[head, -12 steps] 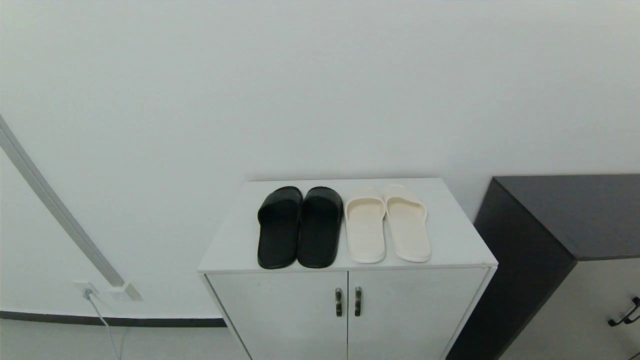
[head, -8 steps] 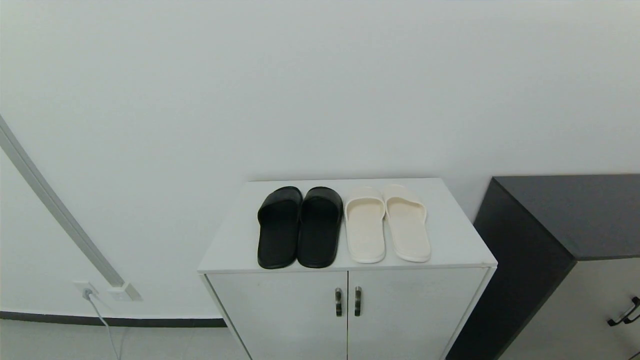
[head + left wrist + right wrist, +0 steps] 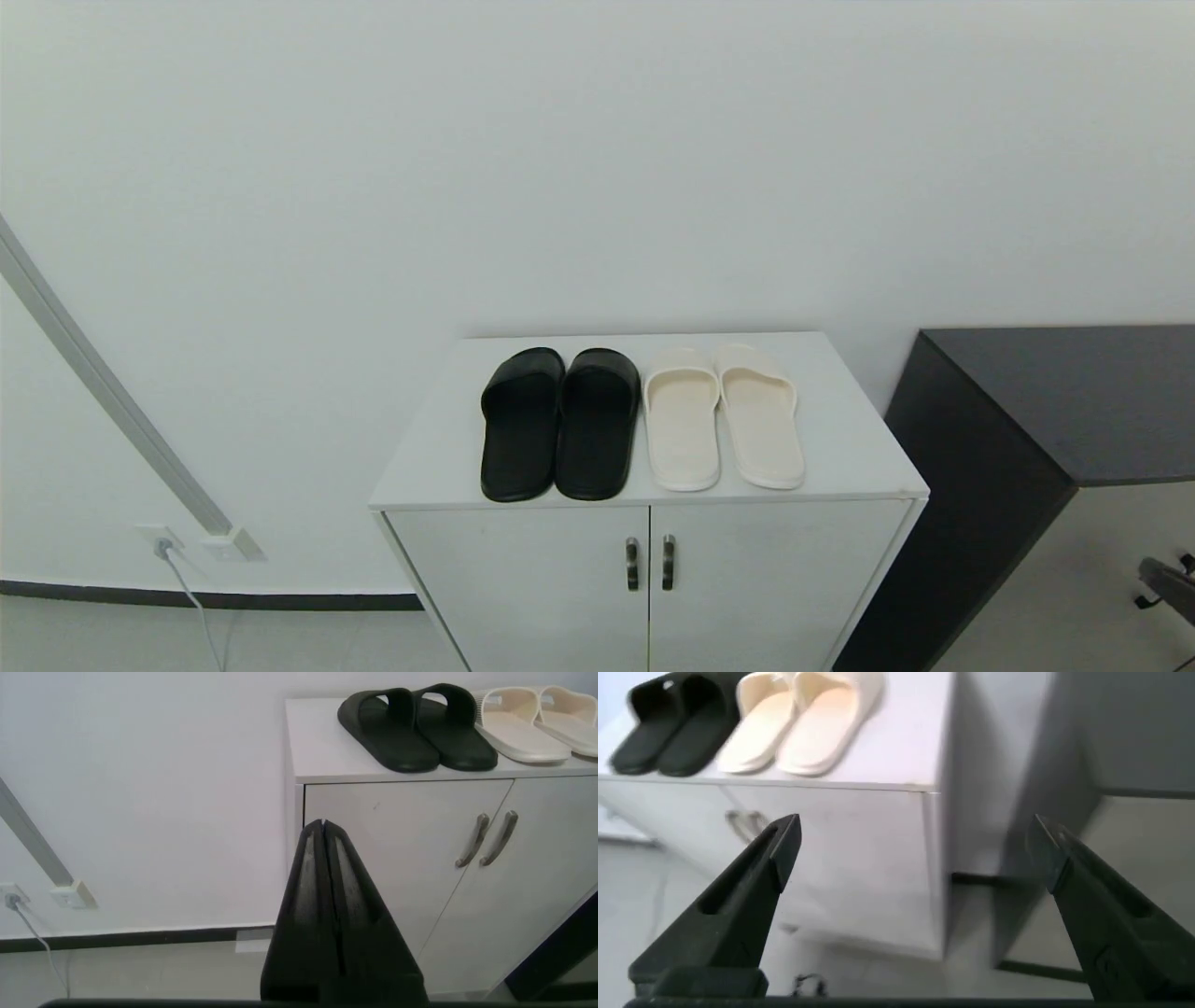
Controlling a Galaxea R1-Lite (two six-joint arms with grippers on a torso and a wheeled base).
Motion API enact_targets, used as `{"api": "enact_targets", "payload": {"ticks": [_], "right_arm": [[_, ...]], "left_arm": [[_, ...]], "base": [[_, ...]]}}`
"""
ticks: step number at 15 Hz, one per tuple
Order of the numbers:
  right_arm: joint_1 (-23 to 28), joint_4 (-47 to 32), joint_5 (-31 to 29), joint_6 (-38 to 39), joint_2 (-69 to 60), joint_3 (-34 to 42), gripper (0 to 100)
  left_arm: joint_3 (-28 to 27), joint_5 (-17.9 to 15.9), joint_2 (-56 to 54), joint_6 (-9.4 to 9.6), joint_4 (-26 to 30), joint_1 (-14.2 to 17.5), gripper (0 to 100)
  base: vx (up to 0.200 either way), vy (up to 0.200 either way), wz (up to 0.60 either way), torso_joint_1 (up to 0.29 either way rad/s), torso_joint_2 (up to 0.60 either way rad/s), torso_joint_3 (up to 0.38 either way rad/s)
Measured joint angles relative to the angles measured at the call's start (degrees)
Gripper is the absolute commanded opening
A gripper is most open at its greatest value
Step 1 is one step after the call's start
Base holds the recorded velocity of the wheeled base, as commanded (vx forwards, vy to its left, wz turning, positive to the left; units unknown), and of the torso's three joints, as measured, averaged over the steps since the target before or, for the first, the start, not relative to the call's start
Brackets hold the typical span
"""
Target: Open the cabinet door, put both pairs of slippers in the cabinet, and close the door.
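Observation:
A white cabinet stands against the wall with both doors closed and two metal handles at the middle seam. On its top lie a black pair of slippers on the left and a cream pair of slippers on the right, side by side, toes to the wall. My left gripper is shut and hangs in front of the left door, well short of it. My right gripper is open, off the cabinet's right front corner, with nothing between its fingers. A grey part of it shows at the lower right edge.
A dark grey cabinet stands close on the right, leaving a narrow gap to the white one. A slanted cable duct runs down the wall to a socket with a plugged cable at the lower left. Bare floor lies left of the cabinet.
A grey part of my right arm has come into the head view at the lower right edge, in front of the dark cabinet's handle. Slippers and doors have not moved.

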State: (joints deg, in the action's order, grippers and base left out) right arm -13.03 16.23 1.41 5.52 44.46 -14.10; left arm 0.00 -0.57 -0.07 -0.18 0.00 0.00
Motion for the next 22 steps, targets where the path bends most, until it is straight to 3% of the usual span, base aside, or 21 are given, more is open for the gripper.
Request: {"api": "enact_targets", "payload": {"ticks": [5,8,11,18,22], "right_arm": [[-24.2,6.4,-16.0,8.2,19.5,-11.5,100],[-30.5,11.8,-22.7,9.9,31.8,-19.0,100],[-33.3,16.7,-27.2,10.0,43.5,-27.2,100],[-34.0,17.7,-40.7,10.2,64.4,-44.4,100],[-33.0,17.7,-42.6,9.9,71.7,-50.7,100]], "left_arm": [[0.0,0.0,0.0,-0.06,0.0,0.0,0],[0.0,0.1,0.0,-0.41,0.0,0.0,0],[0.0,0.1,0.0,-0.41,0.0,0.0,0],[0.0,0.0,0.0,-0.26,0.0,0.0,0],[0.0,0.0,0.0,-0.26,0.0,0.0,0]], "base": [[0.0,0.0,0.0,0.0,0.0,0.0],[0.0,0.0,0.0,0.0,0.0,0.0],[0.0,0.0,0.0,0.0,0.0,0.0],[0.0,0.0,0.0,0.0,0.0,0.0],[0.0,0.0,0.0,0.0,0.0,0.0]]}}
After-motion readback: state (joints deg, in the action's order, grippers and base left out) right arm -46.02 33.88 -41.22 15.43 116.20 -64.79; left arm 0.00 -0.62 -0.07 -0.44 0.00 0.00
